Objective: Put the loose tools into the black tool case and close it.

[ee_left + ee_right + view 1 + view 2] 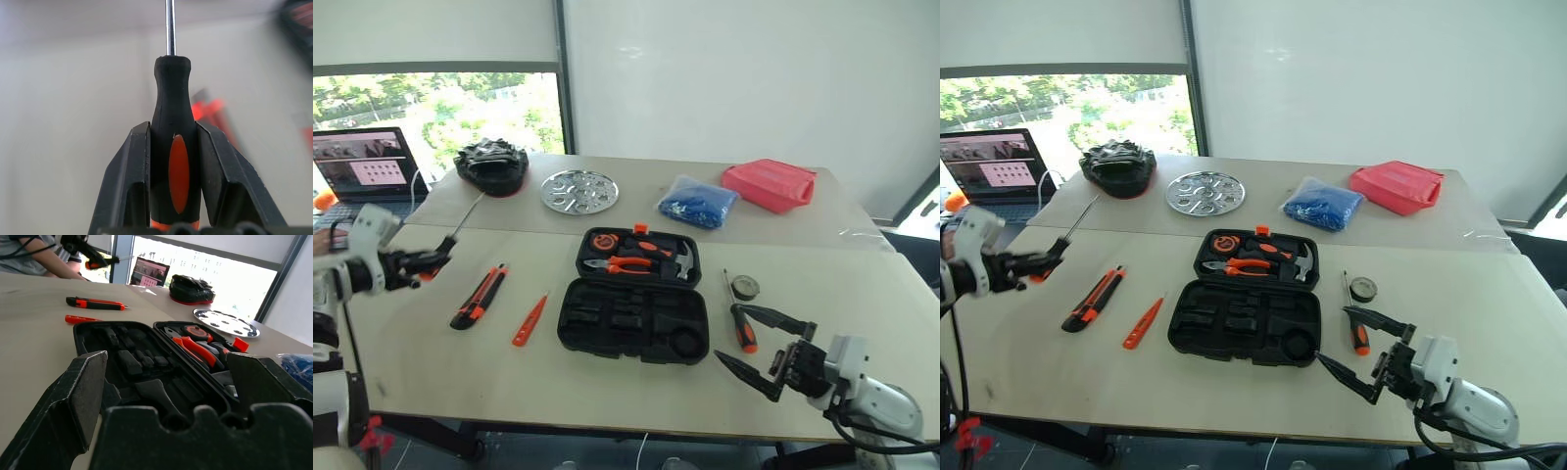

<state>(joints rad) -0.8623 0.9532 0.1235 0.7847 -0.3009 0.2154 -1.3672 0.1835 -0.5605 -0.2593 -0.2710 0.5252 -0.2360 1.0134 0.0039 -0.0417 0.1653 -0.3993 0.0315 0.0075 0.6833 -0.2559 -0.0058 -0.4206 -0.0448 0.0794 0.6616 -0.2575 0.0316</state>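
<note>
The left claw point(429, 262) clamps a rubbery black-and-orange screwdriver point(450, 243), its steel shaft angled up and away. The open black tool case point(634, 299), moulded plastic, lies to its right on the worktop point(862, 323). The right claw point(766, 351) gapes empty beside the case.

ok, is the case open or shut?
Open. The case lies flat with its lid folded back; pliers sit in the lid half, and the near recesses look mostly empty.
</note>
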